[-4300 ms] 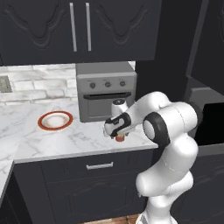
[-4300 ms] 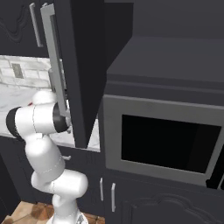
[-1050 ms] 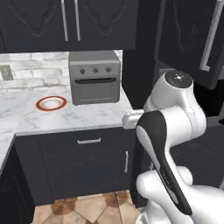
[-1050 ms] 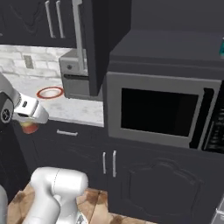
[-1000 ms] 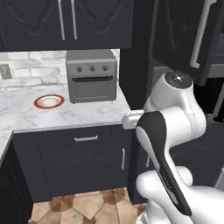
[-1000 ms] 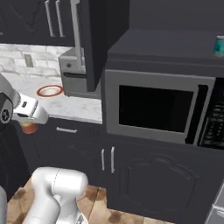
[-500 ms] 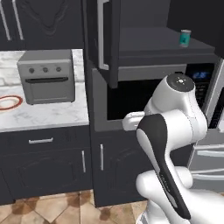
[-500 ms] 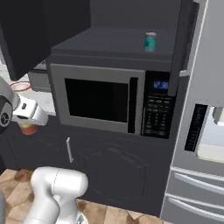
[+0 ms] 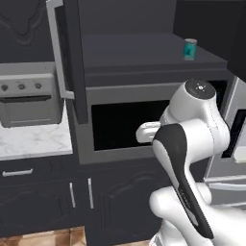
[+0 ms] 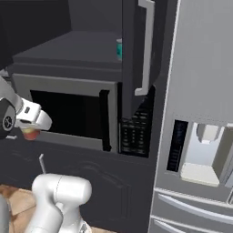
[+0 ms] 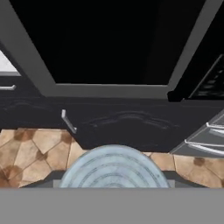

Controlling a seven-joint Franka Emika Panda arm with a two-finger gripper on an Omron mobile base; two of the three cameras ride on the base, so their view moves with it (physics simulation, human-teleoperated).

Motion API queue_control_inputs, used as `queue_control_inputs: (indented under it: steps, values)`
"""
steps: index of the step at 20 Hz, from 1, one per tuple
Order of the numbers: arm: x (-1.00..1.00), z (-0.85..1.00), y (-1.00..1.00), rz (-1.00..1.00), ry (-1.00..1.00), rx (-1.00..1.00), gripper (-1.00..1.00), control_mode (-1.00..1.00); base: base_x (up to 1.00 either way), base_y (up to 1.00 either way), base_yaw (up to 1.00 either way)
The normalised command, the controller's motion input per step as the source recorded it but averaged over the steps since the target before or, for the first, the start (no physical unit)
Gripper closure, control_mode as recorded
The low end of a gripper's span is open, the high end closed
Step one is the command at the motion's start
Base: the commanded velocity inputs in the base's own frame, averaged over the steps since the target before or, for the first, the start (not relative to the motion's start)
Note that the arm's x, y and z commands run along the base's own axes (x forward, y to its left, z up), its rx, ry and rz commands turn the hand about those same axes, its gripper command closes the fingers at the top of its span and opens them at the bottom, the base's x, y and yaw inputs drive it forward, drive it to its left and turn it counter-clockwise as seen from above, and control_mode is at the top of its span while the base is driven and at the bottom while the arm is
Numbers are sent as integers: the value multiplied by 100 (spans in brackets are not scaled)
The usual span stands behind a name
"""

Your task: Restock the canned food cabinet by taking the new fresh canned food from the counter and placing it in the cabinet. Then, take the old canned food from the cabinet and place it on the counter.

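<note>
End effector (image 10: pixel 30 129): closed on the red can (image 10: pixel 30 134), held before the microwave (image 9: pixel 125 126).
Teal can (image 9: pixel 190 49): standing on the cabinet (image 9: pixel 144 57) shelf, door open.

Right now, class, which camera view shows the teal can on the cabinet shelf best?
The left base view: the teal can stands whole and upright on the shelf. In the right base view the cabinet door hides most of it.
</note>
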Motion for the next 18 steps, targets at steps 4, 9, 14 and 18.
queue_control_inputs:
  steps: [4,9,14,18]
  values:
    - [0,0,0,0,0,0,100,100,41,3,-1]
    - [0,0,0,0,0,0,100,100,44,17,-17]
    - [0,0,0,0,0,0,100,100,58,17,-14]
    - [0,0,0,0,0,0,100,100,74,22,-5]
